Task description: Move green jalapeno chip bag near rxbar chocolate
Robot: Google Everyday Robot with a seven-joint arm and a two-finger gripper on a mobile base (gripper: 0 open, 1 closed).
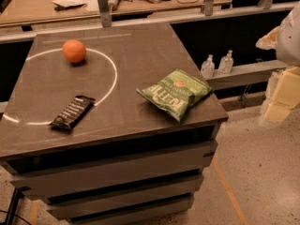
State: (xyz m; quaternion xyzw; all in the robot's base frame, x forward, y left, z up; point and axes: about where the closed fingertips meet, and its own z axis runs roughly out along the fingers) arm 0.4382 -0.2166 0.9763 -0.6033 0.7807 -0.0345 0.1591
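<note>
Camera view: crinkly green bag point(177, 93), slim dark bar point(73, 112), pincer partly seen.

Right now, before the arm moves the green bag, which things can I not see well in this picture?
- The tool: only partly in the camera view. Only a pale rounded shape and the fingers show, cut off by the right edge.
- The rxbar chocolate: its pale lettering is too small to read.
- The green jalapeno chip bag: its underside is hidden by the bag itself.
- The back bench: the items on it are blurred and cut off by the top edge.
</note>
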